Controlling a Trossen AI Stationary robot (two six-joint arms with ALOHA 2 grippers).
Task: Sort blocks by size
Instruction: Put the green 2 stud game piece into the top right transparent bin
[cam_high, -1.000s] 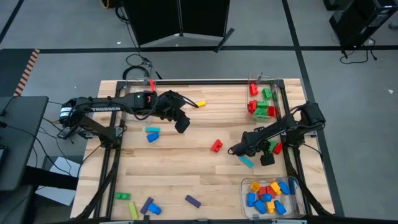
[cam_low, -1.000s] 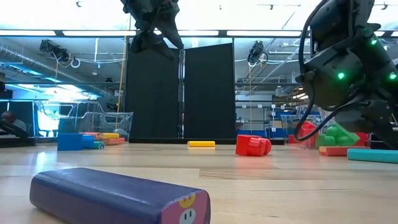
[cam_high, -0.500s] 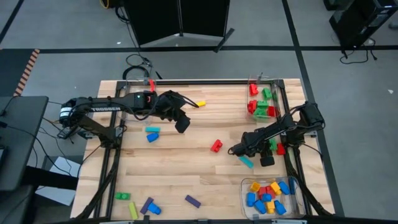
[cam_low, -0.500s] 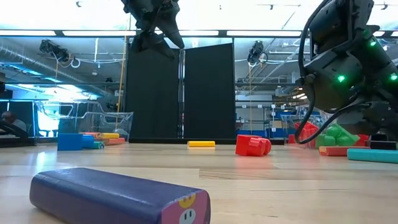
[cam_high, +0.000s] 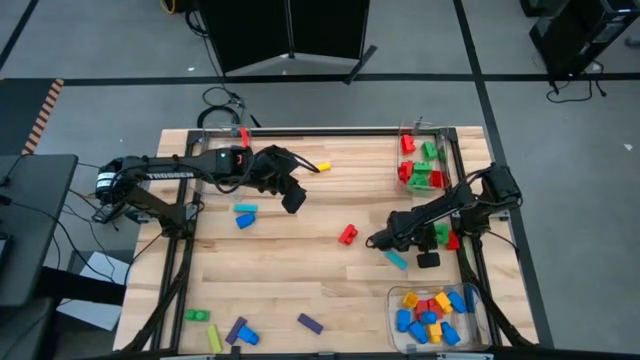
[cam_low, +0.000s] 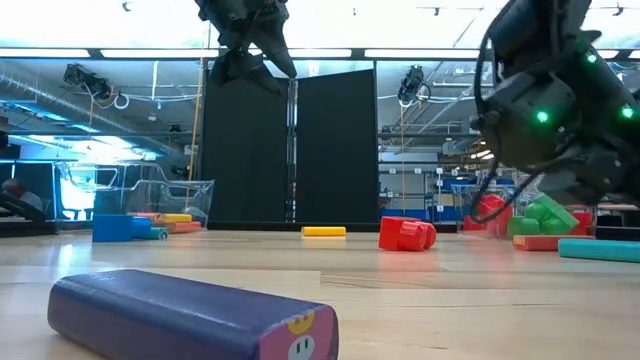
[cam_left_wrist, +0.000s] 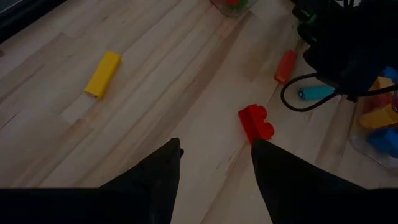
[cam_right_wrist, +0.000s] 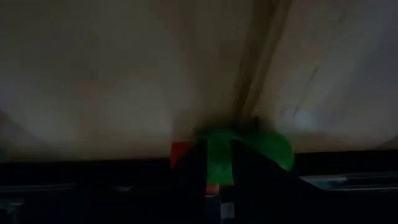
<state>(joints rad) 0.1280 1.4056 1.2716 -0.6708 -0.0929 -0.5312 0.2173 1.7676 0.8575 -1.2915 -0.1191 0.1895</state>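
- At the right gripper (cam_right_wrist: 219, 163): fingers drawn narrow on a small green plastic block (cam_right_wrist: 267, 148), apparently pinching it, low over the wooden table (cam_high: 300, 275) near its right edge, between the two clear bins.
- Risks slipping – only a narrow part of the green block seems caught between the fingers, so a quick lift could twist it free.
- Touching it, a sliver of a red plastic brick (cam_right_wrist: 178, 154); could be dragged or lifted along and end up in the wrong size group.
- Close to the far clear plastic bin (cam_high: 408, 133) of red and green pieces; a wide swing of the arm could clip its wall and shift it or spill it.
- Just beside, on the table, a long teal plastic bar (cam_high: 396, 259); could be knocked by the elbow when pulling away.
- At the left gripper (cam_left_wrist: 214, 163): fingers about half open, holding nothing, hovering over the far middle of the table.
- Below and ahead of it, a red lobed plastic block (cam_left_wrist: 255, 121) and a yellow plastic bar (cam_left_wrist: 103, 74), well apart; reaching toward the red one puts both arms close together – a possible collision.
- Loose blocks scattered at the near left corner, out of easy reach, likely to be missed.
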